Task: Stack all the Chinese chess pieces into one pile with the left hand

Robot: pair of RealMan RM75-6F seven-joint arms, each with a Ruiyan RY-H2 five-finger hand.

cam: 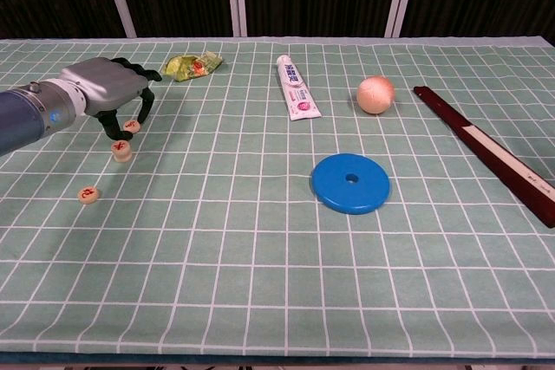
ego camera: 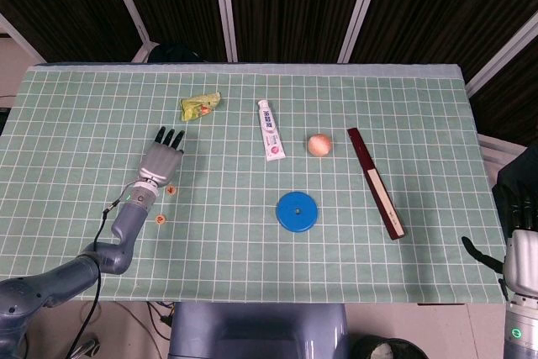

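Low over the table's left side, my left hand [cam: 104,84] [ego camera: 160,160] has its fingertips closed around one round wooden chess piece [cam: 131,126] with a red character. In the head view this piece is hidden under the hand. A short stack of pieces [cam: 122,152] [ego camera: 171,190] stands just in front of the hand, apart from it. A single piece [cam: 88,194] [ego camera: 160,219] lies flat nearer the front edge. My right hand [ego camera: 521,250] hangs off the table's right front corner, fingers apart and holding nothing.
A green snack packet [cam: 192,65] lies behind the left hand. A toothpaste tube [cam: 297,87], a pale round fruit [cam: 375,94] and a blue disc [cam: 350,183] sit mid-table. A long dark red box [cam: 486,149] lies at the right.
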